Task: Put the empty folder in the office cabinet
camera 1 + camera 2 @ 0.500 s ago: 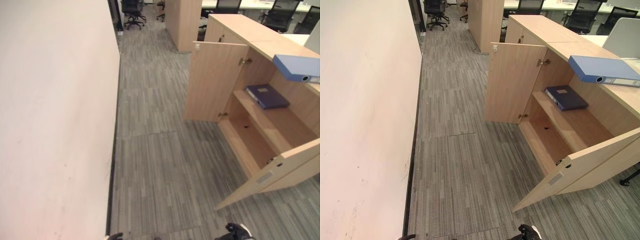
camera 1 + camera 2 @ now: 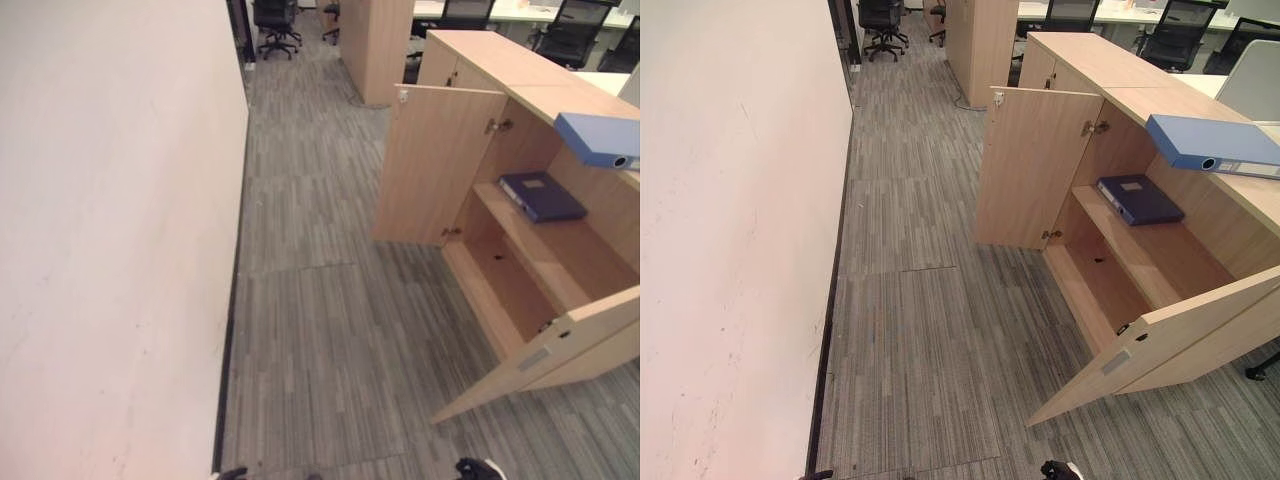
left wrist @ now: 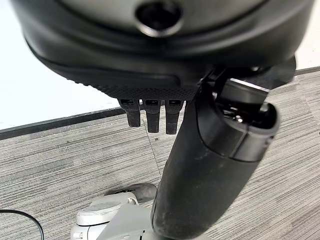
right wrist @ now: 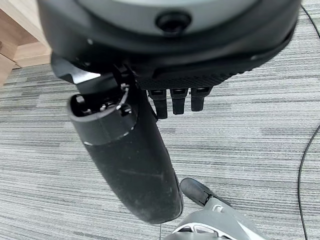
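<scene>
The wooden office cabinet (image 2: 1110,75) stands at the right with both doors swung open. A dark blue folder (image 2: 1137,198) lies flat on its upper shelf. A light blue binder (image 2: 1210,145) lies on the cabinet's top, jutting over the edge. The lower shelf (image 2: 1095,285) is bare. My left hand (image 3: 150,115) hangs by my side over the carpet, fingers straight, holding nothing. My right hand (image 4: 175,100) hangs the same way, open and empty, and shows at the bottom edge of the left eye view (image 2: 480,468). Both hands are well short of the cabinet.
A long pale wall (image 2: 730,250) runs along the left. Grey striped carpet (image 2: 930,330) lies between the wall and the cabinet. The near door (image 2: 1170,335) juts out into the floor; the far door (image 2: 1025,165) stands open too. Office chairs (image 2: 880,20) and another cabinet (image 2: 975,40) stand at the back.
The whole picture has shifted a little, so the camera moved. My hands show lower at the bottom edge. The folders and doors stay put.
</scene>
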Robot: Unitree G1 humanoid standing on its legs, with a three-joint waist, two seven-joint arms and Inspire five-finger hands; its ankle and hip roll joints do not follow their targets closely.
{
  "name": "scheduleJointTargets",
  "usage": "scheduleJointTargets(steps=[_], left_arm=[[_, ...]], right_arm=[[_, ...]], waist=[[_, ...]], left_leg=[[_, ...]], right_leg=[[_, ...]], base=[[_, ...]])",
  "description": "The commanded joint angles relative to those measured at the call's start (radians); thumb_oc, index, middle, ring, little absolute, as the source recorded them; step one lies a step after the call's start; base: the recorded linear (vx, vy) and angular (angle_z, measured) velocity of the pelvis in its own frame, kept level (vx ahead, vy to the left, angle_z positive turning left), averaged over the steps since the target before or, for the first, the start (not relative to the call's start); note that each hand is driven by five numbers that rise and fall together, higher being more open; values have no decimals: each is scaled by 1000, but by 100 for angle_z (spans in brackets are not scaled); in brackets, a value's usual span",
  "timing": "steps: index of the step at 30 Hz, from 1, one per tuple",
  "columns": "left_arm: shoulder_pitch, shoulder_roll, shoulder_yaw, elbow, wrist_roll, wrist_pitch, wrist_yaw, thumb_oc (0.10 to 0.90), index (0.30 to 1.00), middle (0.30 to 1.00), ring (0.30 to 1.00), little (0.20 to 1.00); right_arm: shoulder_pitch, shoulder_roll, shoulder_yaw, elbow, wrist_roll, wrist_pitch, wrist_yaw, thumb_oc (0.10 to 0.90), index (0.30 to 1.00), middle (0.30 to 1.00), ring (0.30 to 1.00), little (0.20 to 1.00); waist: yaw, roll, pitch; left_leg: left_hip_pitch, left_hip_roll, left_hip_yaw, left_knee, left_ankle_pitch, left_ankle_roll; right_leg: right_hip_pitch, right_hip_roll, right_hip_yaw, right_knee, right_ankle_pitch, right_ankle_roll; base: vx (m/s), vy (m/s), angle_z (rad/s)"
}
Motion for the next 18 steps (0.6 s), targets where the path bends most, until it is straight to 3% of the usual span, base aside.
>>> scheduleJointTargets(steps=[1, 14, 18], left_arm=[[-94, 27, -25, 27, -14, -38, -3, 800, 900, 900, 900, 900], [-106, 20, -35, 26, -23, -35, -9, 800, 900, 900, 900, 900], [-114, 23, -37, 21, -35, -36, -13, 800, 900, 900, 900, 900]], right_arm=[[-47, -48, 13, 27, 7, -24, -18, 800, 900, 900, 900, 900], [-44, -61, -8, 40, 22, -21, -24, 800, 900, 900, 900, 900], [-48, -71, -12, 38, 25, -22, -21, 800, 900, 900, 900, 900]], waist=[[3, 1, -2], [-16, 20, 15], [-21, 16, 40]], left_leg=[[19, 114, -20, -3, -47, -116], [0, 140, -35, 12, -26, -129], [-53, 148, -33, 120, -40, -144]], right_leg=[[28, -74, 51, -1, -108, 117], [25, -46, 61, -1, -121, 93], [23, -41, 68, 6, -125, 79]], base=[[0, 0, 0], [-13, -50, 4], [-45, -91, 2]])
